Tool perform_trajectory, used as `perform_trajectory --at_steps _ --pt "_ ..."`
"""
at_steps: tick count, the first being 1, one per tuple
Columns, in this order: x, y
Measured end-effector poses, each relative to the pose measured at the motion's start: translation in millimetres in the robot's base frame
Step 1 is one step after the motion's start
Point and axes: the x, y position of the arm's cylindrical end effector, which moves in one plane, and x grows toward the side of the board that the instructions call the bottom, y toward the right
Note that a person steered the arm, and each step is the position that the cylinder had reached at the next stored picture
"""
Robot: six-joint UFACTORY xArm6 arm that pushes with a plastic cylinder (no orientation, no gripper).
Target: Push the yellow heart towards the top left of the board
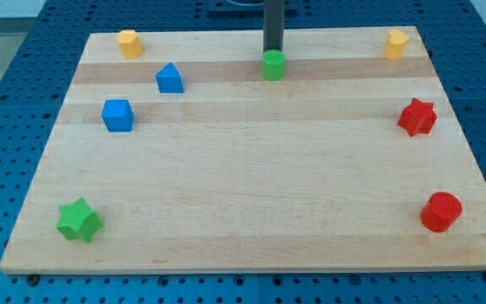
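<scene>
A yellow block (128, 42) that looks like a hexagon sits at the board's top left corner. A second yellow block (396, 44) sits at the top right corner; it looks like the heart. My tip (273, 51) is at the top middle of the board, right behind a green block (273, 65) and touching or nearly touching it. The tip is far to the right of the top-left yellow block and far to the left of the other one.
A blue house-shaped block (170, 78) and a blue cube (117, 115) lie at the upper left. A green star (78, 219) is at the bottom left. A red star (417, 116) and a red cylinder (440, 211) stand along the right edge.
</scene>
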Motion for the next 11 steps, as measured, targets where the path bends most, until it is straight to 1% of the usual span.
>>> perform_trajectory --at_steps 1,3,5,6,7,10,11 --pt "0 36" --pt "9 141" --pt "43 230" --pt "20 279" --pt "-8 278" --pt "-11 155" --pt "-19 139"
